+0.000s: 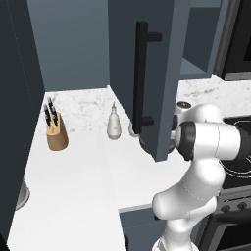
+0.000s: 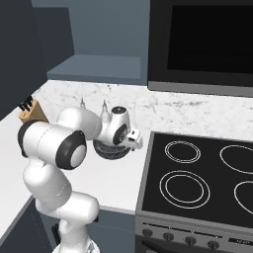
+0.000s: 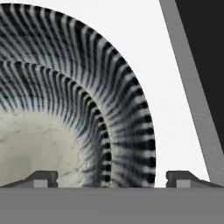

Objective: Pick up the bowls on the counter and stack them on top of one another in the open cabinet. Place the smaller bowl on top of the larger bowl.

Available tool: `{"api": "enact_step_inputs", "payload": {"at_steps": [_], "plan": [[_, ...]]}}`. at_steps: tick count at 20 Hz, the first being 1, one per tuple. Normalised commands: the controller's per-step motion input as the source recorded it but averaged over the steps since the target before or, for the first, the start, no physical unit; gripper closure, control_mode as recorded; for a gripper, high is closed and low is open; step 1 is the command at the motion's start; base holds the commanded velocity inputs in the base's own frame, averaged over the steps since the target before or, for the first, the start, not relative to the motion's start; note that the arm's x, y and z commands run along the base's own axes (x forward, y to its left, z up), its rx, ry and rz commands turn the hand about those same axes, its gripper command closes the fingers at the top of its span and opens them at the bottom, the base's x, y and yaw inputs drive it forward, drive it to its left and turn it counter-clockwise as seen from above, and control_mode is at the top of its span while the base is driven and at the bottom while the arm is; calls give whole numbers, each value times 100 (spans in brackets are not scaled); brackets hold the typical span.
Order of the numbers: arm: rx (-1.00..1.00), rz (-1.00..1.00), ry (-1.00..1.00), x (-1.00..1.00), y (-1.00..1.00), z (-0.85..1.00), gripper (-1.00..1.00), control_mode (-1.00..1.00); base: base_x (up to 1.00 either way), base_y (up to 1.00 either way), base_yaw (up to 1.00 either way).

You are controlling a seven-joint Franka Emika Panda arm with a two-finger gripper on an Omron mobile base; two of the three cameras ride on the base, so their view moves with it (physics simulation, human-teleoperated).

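Two round dark grey ribbed bowls with pale speckled insides are seen nested, the smaller bowl (image 3: pixel 39 144) sitting inside the larger bowl (image 3: pixel 127 100), on the white marbled counter (image 3: pixel 162 78) beside the black stove top (image 2: pixel 197 173), not in the slate-blue cabinet (image 1: pixel 152 63). The gripper (image 3: pixel 111 178) is held directly above the rims, spread wide, with nothing held. Stacking appears done on the counter, presumably so both can be lifted together.
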Motion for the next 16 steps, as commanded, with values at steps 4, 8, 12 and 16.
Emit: {"api": "enact_step_inputs", "payload": {"at_steps": [4,8,12,16], "plan": [[1,0,14,0,0,-59,-100,-100,0,0,0],[1,0,5,0,0,-34,100,-100,0,0,0],[0,0,0,0,0,0,100,-100,0,0,0],[0,0,0,-2,0,1,100,-100,0,0,0]]}}
